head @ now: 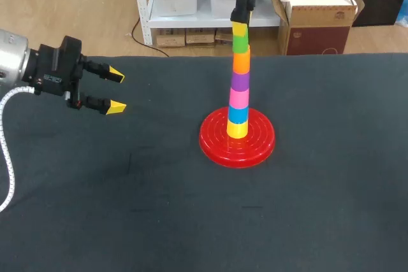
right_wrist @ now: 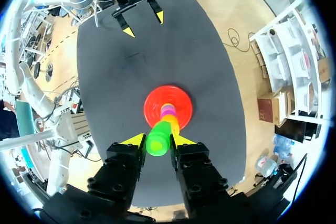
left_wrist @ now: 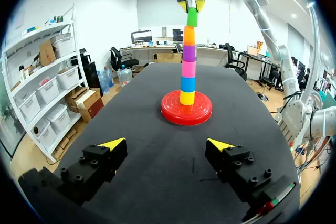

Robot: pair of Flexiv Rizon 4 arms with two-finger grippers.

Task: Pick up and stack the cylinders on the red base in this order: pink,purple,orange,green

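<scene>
On the red base (head: 213,141) stands a tall stack: yellow, blue, pink (head: 238,98), purple (head: 240,81), and orange (head: 241,60) on top, with the green cylinder (head: 240,43) held just over it. My right gripper (head: 240,28) comes down from above and is shut on the green cylinder (right_wrist: 157,141), with a yellow tip on each side of it. The stack leans slightly. My left gripper (head: 115,91) hangs open and empty over the table's left side, well away from the base (left_wrist: 171,113). In the left wrist view, the right gripper (left_wrist: 191,4) sits on the green cylinder (left_wrist: 192,17).
The dark table cloth (head: 127,208) spreads around the base with nothing else on it. In the right wrist view, my left gripper (right_wrist: 143,23) sits beyond the base (right_wrist: 153,106) near the table's far end.
</scene>
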